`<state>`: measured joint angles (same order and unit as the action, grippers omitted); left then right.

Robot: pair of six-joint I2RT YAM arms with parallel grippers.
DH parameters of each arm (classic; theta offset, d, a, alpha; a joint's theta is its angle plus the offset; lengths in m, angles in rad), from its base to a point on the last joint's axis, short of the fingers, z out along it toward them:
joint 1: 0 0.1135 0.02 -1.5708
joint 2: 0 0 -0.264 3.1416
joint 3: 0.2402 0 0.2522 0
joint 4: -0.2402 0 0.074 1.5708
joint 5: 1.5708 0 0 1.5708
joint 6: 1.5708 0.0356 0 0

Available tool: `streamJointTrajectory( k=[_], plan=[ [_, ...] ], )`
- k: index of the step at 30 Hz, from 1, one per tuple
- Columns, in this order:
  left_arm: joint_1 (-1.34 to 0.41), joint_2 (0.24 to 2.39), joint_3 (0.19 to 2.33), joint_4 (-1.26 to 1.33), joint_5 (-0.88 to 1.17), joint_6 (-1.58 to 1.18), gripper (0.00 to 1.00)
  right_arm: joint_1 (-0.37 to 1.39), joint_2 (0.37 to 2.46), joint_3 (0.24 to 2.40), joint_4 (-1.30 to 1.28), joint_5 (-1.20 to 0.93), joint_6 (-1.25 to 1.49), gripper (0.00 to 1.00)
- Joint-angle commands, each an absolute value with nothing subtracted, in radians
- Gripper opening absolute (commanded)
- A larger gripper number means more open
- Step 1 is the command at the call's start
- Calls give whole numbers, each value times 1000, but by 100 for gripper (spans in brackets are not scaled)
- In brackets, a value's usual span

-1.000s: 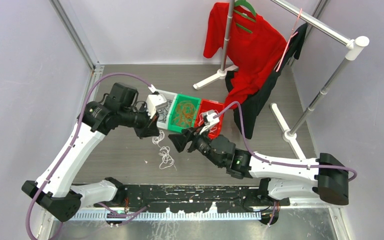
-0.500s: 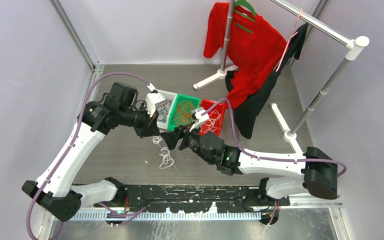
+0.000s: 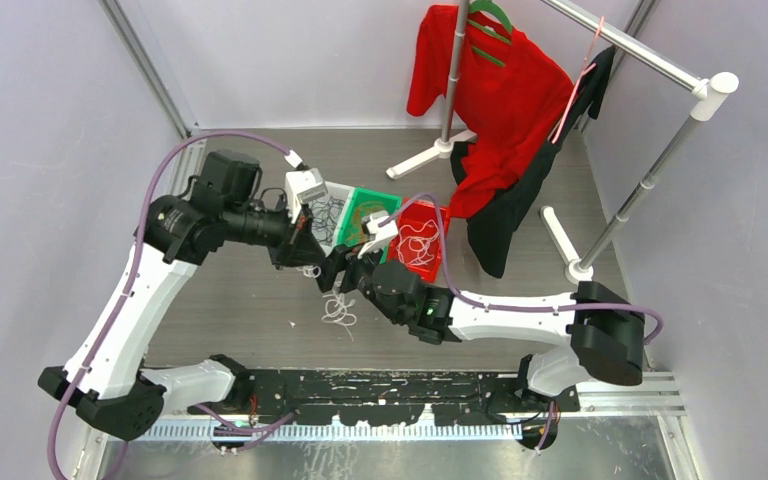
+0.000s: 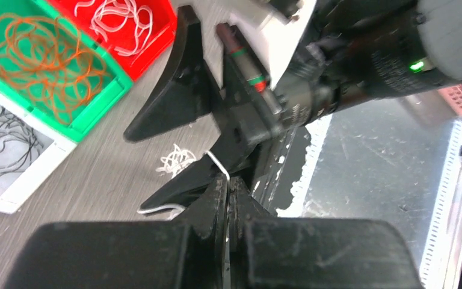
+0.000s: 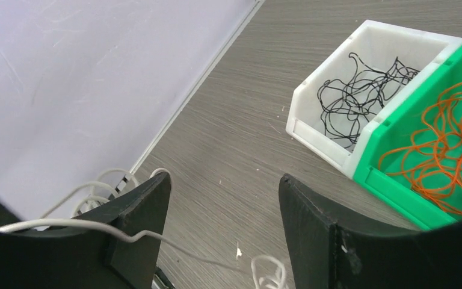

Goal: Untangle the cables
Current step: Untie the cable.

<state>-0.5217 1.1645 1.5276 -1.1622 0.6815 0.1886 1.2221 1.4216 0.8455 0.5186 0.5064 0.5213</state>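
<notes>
At the left gripper (image 4: 228, 191), the two fingers are seen pressed together with no gap, and a single white cable (image 4: 217, 163) is pinched at their tips, from which it rises and bends away. Just beyond these tips the right gripper (image 5: 222, 208) is placed, its jaws spread wide and closed on nothing. A white cable is draped across one of its fingers (image 5: 133, 212) and is carried on toward the table (image 5: 246, 120). A small loose bunch of white cables (image 3: 338, 311) is seen lying on the table, just nearer the arm bases than both grippers. Behind the grippers three bins are set side by side in a touching row. Black cables (image 5: 361, 90) are held in a white bin (image 5: 322, 141), orange cables (image 5: 451, 150) fill a green bin (image 5: 397, 180), and more white cables (image 4: 120, 15) are laid in a red bin (image 4: 150, 57). At the far right, a red garment (image 3: 490, 90) is hung on a clothes rack (image 3: 650, 178).
</notes>
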Motion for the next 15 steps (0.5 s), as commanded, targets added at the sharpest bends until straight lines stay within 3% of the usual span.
streamJointTrajectory(
  k=[1,15],
  plan=[
    [-526,1170,1620,-1176,845,135,0,1226,1461,918,587,505,523,71],
    [-526,1170,1933,-1193,729,204,0,1238,1396,705,550,602,619,67]
  ],
)
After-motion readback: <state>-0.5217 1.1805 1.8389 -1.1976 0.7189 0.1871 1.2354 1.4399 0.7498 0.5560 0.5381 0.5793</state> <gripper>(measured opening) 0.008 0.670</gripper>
